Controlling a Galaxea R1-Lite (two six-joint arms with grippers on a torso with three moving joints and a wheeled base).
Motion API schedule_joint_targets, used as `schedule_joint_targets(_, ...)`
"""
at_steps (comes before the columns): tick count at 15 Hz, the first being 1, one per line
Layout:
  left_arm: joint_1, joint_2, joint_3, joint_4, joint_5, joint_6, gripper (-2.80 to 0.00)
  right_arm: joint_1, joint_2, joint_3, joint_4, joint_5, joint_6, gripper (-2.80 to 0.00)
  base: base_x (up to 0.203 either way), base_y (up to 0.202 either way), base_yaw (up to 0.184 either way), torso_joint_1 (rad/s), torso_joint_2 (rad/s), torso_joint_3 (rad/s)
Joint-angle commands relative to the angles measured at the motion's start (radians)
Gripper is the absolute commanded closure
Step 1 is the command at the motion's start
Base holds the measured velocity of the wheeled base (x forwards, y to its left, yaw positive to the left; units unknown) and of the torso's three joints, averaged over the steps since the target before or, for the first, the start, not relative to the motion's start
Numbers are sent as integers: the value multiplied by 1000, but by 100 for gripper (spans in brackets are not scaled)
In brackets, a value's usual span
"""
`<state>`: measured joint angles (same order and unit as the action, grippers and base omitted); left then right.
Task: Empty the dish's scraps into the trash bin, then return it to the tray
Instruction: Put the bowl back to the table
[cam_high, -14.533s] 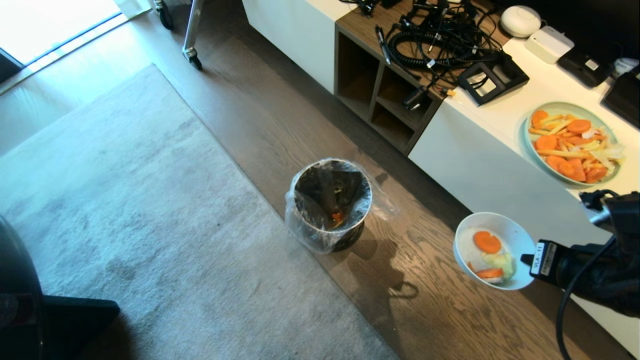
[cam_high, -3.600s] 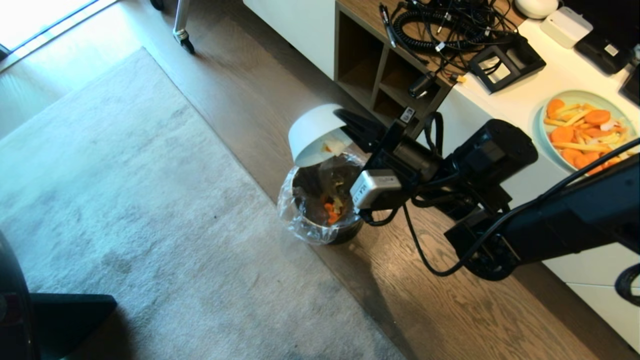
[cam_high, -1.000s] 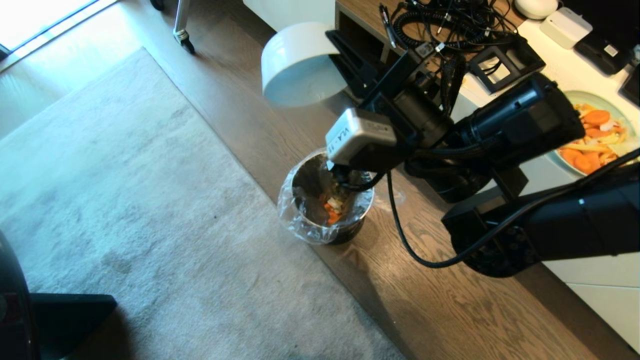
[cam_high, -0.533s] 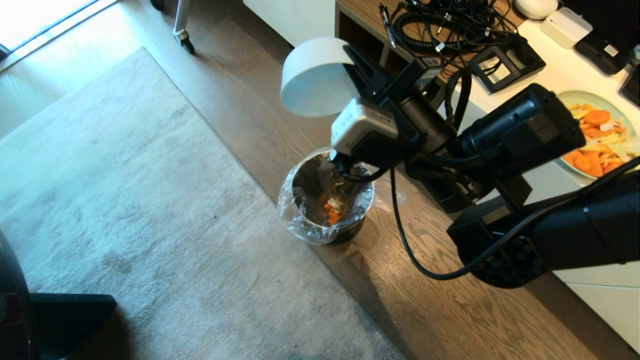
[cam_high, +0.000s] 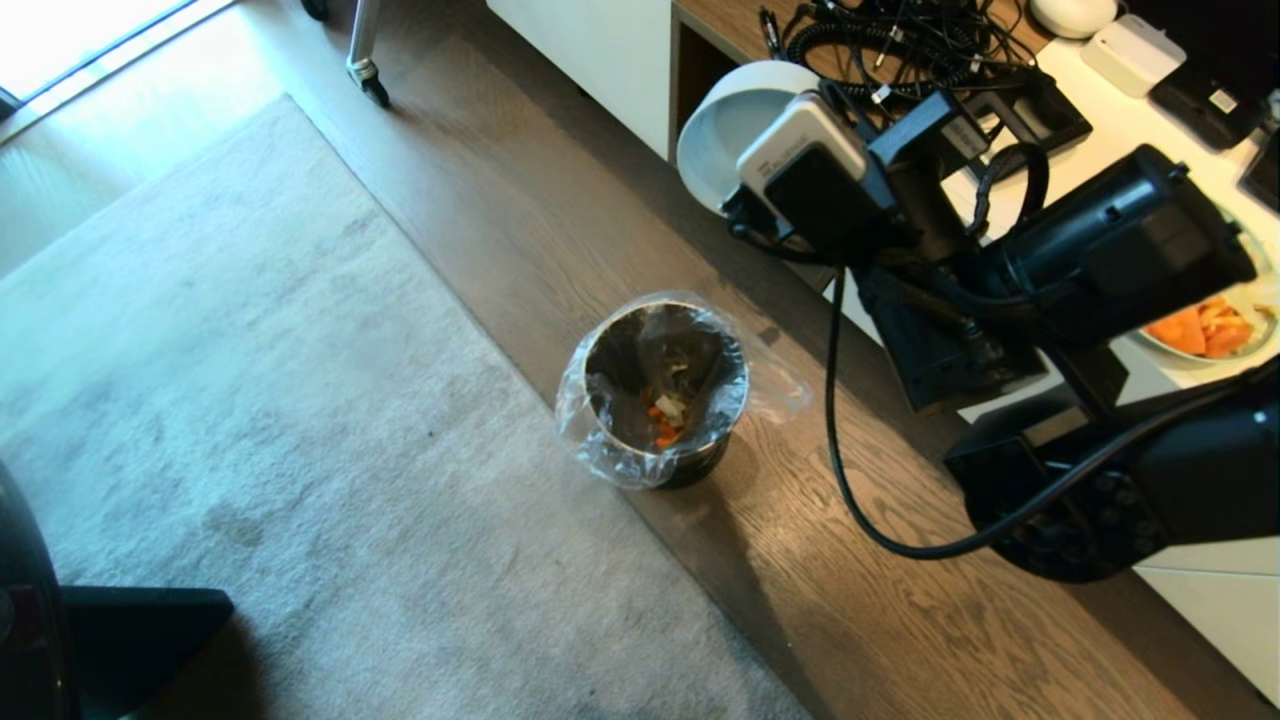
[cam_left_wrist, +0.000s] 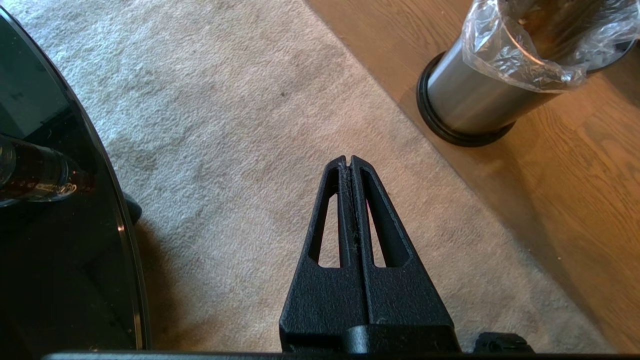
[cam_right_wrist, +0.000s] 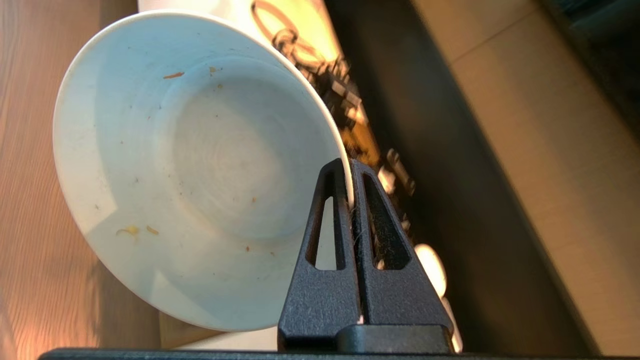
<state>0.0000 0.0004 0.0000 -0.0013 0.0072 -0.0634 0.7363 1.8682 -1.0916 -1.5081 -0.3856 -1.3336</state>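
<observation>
The dish (cam_right_wrist: 200, 170) is a white bowl, bare inside apart from a few crumbs. My right gripper (cam_right_wrist: 348, 165) is shut on its rim. In the head view the dish (cam_high: 715, 140) hangs tilted, its inside facing the camera, up by the cabinet's open shelf and beyond the trash bin (cam_high: 655, 395). That steel bin stands on the wood floor with its clear liner. The scraps (cam_high: 665, 420), orange and pale bits, lie at its bottom. My left gripper (cam_left_wrist: 348, 159) is shut and empty over the rug, short of the trash bin (cam_left_wrist: 475, 105). The tray is out of view.
A white cabinet (cam_high: 600, 50) runs along the right, with tangled cables (cam_high: 900, 50) and a pale-green plate of carrots and fries (cam_high: 1215, 330) on top. A grey rug (cam_high: 250, 400) covers the floor on the left. A round black glass table (cam_left_wrist: 50, 250) stands near my left arm.
My right wrist has rolled, turning the dish from mouth-down to mouth showing. The arm has carried it right, off the bin and toward the cabinet. The left arm has not moved.
</observation>
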Motion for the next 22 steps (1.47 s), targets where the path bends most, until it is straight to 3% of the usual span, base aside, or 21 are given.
schedule_joint_targets(1,0,0,0,0,0,-1,0,-40,-35,34,36,-11,17,0,0,0,0,0,0,0)
schedule_joint_targets(10,0,0,0,0,0,-1,0,-130,-261,116,602,-8,295,0,0,0,0,0,0,0)
schedule_joint_targets(13,0,0,0,0,0,-1,0,-182,-378,145,863,-5,503,0,0,0,0,0,0,0)
schedule_joint_targets(17,0,0,0,0,0,-1,0,-235,-540,165,1298,3,654,0,0,0,0,0,0,0)
schedule_joint_targets(19,0,0,0,0,0,-1,0,-262,-606,186,1491,79,784,0,0,0,0,0,0,0)
schedule_joint_targets(22,0,0,0,0,0,-1,0,-288,-626,293,1567,119,977,0,0,0,0,0,0,0)
